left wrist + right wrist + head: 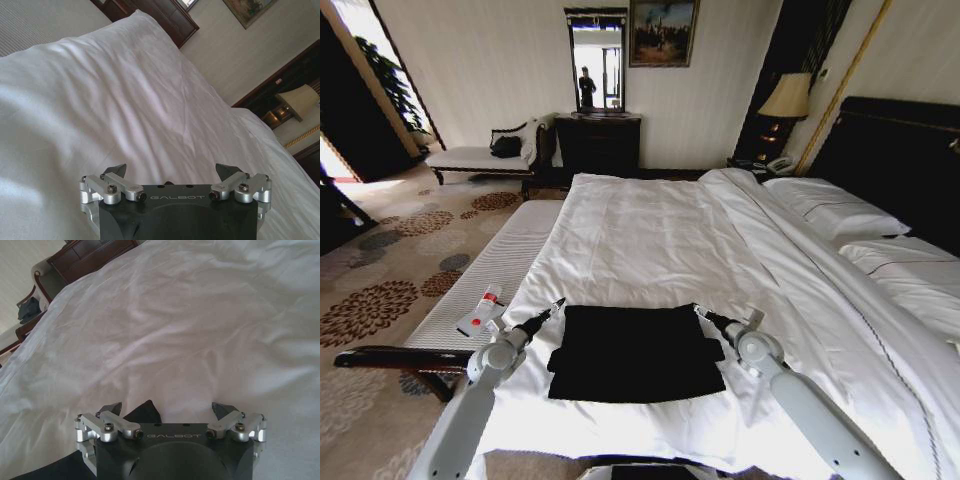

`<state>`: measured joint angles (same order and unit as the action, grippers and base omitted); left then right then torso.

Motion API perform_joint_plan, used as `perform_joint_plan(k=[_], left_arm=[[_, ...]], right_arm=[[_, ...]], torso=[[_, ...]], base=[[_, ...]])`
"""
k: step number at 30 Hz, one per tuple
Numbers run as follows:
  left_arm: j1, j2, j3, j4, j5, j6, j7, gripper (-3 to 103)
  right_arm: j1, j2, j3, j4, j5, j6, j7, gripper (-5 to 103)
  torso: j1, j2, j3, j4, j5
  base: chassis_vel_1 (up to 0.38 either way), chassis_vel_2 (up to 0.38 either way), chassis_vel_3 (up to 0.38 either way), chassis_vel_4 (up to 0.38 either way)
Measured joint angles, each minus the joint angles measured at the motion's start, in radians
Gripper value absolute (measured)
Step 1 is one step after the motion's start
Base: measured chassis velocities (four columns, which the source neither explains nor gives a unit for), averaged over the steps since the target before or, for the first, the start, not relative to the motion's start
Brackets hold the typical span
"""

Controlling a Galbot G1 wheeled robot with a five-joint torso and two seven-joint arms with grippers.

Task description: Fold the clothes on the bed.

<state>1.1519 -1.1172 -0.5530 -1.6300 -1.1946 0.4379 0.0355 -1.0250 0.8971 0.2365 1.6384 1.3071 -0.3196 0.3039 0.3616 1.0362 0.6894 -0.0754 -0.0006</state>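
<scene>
Both arms fwd, left pincer (558,302) & right pincer (697,308) open.

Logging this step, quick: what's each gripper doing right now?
Left gripper: open, empty, at the left far corner of the black T-shirt on the bed.
Right gripper: open, empty, at the shirt's right far corner.

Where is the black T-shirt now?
In the head view, the black T-shirt lies on the bed near its foot edge, between the left gripper and right gripper.

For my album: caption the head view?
Two open hands, left hand and right hand, flank a folded black T-shirt on the bed.
</scene>
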Motion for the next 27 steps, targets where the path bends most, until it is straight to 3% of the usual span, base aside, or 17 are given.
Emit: perform_joint_plan(k=[2, 4, 12, 17, 20, 22, 26, 27], left_arm=[[0.003, 0.006, -0.004, -0.004, 0.000, -0.001, -0.001, 100], [0.005, 0.017, -0.010, -0.011, -0.006, -0.002, -0.004, 100], [0.004, 0.029, -0.014, -0.020, -0.014, -0.004, -0.007, 100], [0.005, 0.022, -0.012, -0.024, -0.009, -0.005, -0.008, 100], [0.007, 0.019, -0.010, -0.025, -0.004, -0.007, -0.008, 100], [0.009, 0.016, -0.010, -0.026, 0.002, -0.009, -0.008, 100], [0.009, 0.016, -0.011, -0.024, 0.007, -0.013, -0.008, 100], [0.009, 0.016, -0.011, -0.023, 0.008, -0.014, -0.008, 100]], right_arm=[[0.007, 0.000, -0.001, -0.013, 0.003, -0.003, -0.041, 98], [0.012, 0.000, -0.004, -0.030, 0.002, -0.004, -0.081, 88], [-0.011, 0.002, 0.004, -0.039, -0.007, 0.001, -0.164, 76], [-0.024, 0.007, 0.009, -0.059, -0.025, 0.019, -0.203, 54], [-0.024, 0.007, 0.011, -0.061, -0.024, 0.026, -0.209, 48], [-0.028, 0.007, 0.014, -0.061, -0.022, 0.033, -0.220, 37], [-0.033, 0.008, 0.014, -0.058, -0.022, 0.039, -0.226, 27], [-0.036, 0.009, 0.014, -0.057, -0.022, 0.043, -0.230, 16]], torso=[[0.000, 0.000, 0.000, 0.0000, 0.0001], [0.000, 0.000, 0.000, 0.0000, 0.0000], [0.000, 0.000, 0.000, -0.0003, 0.0001], [0.000, 0.000, 0.000, -0.0003, 0.0001], [0.000, 0.000, 0.000, -0.0003, 0.0001], [0.000, 0.000, 0.000, -0.0002, 0.0001], [0.000, 0.000, 0.000, -0.0003, 0.0001], [0.000, 0.000, 0.000, -0.0002, 0.0000]], base=[[0.000, 0.000, 0.000, 0.000], [0.000, 0.000, 0.000, 0.000], [0.000, 0.000, 0.000, 0.000], [0.000, 0.000, 0.000, 0.000], [0.000, 0.000, 0.000, 0.000], [0.000, 0.000, 0.000, 0.000], [0.000, 0.000, 0.000, 0.000], [0.000, 0.000, 0.000, 0.000]])
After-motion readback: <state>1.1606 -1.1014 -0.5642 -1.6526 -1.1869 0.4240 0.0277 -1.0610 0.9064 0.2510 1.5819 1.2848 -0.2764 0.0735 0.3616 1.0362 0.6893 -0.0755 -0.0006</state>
